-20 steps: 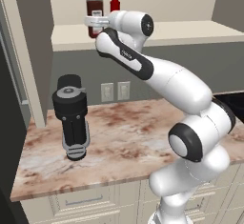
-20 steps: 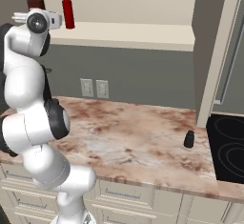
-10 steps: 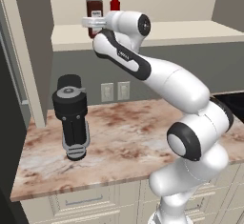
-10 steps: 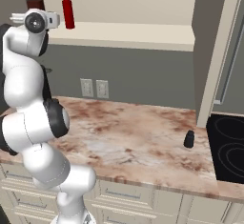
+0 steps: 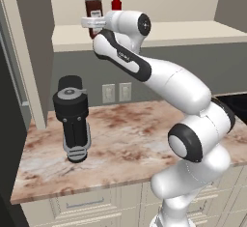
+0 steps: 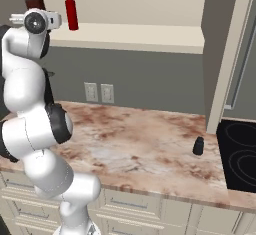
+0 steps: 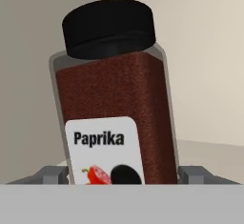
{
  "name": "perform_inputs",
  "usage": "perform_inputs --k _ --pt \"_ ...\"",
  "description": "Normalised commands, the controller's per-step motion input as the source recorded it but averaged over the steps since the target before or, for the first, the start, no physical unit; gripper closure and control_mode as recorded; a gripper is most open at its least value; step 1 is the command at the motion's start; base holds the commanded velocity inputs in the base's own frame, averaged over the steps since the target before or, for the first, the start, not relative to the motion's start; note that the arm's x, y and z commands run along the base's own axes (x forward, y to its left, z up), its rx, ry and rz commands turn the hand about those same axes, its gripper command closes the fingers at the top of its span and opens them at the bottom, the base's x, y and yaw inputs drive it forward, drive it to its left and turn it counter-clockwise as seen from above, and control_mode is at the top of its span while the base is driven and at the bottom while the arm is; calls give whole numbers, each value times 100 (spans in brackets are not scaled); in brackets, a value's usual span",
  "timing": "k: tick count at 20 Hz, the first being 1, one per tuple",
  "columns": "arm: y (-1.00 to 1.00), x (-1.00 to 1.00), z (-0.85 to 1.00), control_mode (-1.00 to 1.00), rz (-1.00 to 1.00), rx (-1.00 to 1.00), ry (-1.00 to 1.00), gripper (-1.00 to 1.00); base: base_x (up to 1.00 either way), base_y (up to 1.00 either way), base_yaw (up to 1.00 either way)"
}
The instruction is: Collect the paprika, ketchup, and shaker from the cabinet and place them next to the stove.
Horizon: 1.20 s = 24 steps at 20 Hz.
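Although the arm has barely shifted over the last second, the gripper (image 5: 94, 23) has stayed pressed up to the paprika (image 5: 93, 7) at the left end of the cabinet (image 5: 159, 30) shelf, which I read as the moment of taking hold, not of reaching. From the hand view the paprika (image 7: 116, 108) stands between the two grey finger pads (image 7: 51, 173), one on each side of its base, but whether they are clamped on it or just beside it I cannot tell (the tips are cut off at the bottom). The jar looks slightly tilted there, though that may be the camera's roll. The ketchup (image 6: 71, 12) stands upright just beside it on the same shelf, further from the left end and close behind the wrist, so a sideways pull risks knocking it; drawing straight out over the shelf's front edge looks safer. The shaker (image 6: 199, 146) already sits near the counter's right end, close to the stove (image 6: 242, 155), so one of three is placed. A black appliance (image 5: 73, 117) occupies the counter's left part; the middle of the counter lies open for carrying the jar across.
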Motion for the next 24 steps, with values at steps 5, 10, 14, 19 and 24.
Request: perform_inputs --k 5,10,14,19,24 --pt "0 -8 0 -100 0 0 -1 100 0 0 0" --pt "-5 -56 0 -100 6 2 -6 100 0 0 0" --pt "-29 -85 0 -100 13 3 -7 100 0 0 0" --pt "-33 -96 0 -100 11 0 -7 100 0 0 0" --pt "-65 -77 -6 -100 13 1 -2 100 0 0 0"
